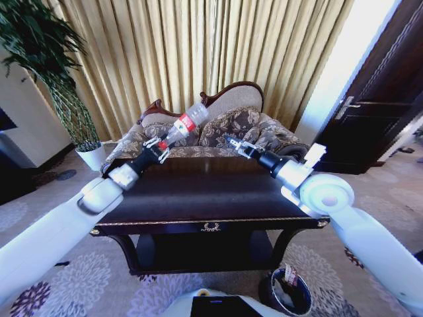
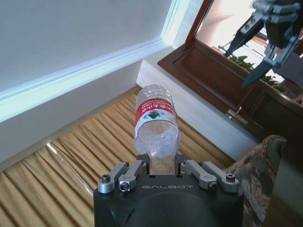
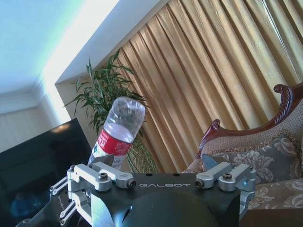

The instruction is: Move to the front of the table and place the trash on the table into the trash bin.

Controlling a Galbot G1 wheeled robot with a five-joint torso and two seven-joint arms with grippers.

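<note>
Left gripper (image 1: 160, 146) has the bottle (image 1: 187, 123) pinched by its cap end, up over the table (image 1: 198, 191), looking empty, light and slick, while the right gripper (image 1: 232, 142) hovers nearby, fingers apparently spread with nothing between them.

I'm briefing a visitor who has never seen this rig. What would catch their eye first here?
The left gripper holds a clear bottle with a red label, raised above the far left of the dark table. The right gripper hangs open over the table's far edge, and the trash bin stands on the carpet by the table's front right leg.
</note>
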